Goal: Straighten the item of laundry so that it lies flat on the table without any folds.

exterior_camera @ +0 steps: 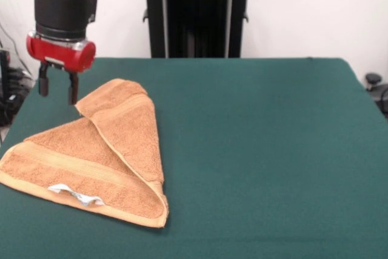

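**Hand towel folded; gripper poised at its far corner**

The green felt table (273, 150) is mostly bare. The orange-tan hand towel (91, 162) lies at its front-left, one corner folded diagonally over the body, so it is not flat. The gripper (58, 92) hangs released, holding nothing, just beside the folded flap's tip, likely placed to seize it. The white tag (76, 195) shows on the near hem.

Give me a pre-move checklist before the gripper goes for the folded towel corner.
1. Gripper open: ok, a gap shows between its two parts.
2. Gripper empty: ok.
3. Towel flat: not ok, one corner is folded over diagonally.
4. Folded corner tip exposed: ok, nothing lies on it.
5. Gripper over that tip: not ok, it hangs beside the tip.
6. Gripper height above table: cannot tell.
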### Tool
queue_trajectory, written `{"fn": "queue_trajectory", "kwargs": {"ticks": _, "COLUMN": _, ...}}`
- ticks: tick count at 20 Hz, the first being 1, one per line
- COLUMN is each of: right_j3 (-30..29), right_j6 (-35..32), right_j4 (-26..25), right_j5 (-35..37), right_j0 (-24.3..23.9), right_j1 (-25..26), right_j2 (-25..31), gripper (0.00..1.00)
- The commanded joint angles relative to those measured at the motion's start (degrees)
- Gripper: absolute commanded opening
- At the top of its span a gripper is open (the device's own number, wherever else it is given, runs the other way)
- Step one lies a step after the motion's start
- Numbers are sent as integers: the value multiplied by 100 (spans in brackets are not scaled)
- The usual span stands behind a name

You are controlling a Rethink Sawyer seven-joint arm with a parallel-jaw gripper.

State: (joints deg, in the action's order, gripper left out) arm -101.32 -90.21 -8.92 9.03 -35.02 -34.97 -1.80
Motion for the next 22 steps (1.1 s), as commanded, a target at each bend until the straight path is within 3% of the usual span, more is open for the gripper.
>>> {"fn": "queue_trajectory", "kwargs": {"ticks": 1, "right_j3": -685, "right_j6": -408, "right_j4": -234, "right_j5": 305, "right_j0": -47, "right_j1": 46, "right_j2": 823, "gripper": 100}}
{"fn": "queue_trajectory", "kwargs": {"ticks": 22, "right_j3": -1097, "right_j6": -805, "right_j4": -388, "right_j5": -471, "right_j0": -73, "right_j1": 180, "right_j2": 754, "gripper": 100}}
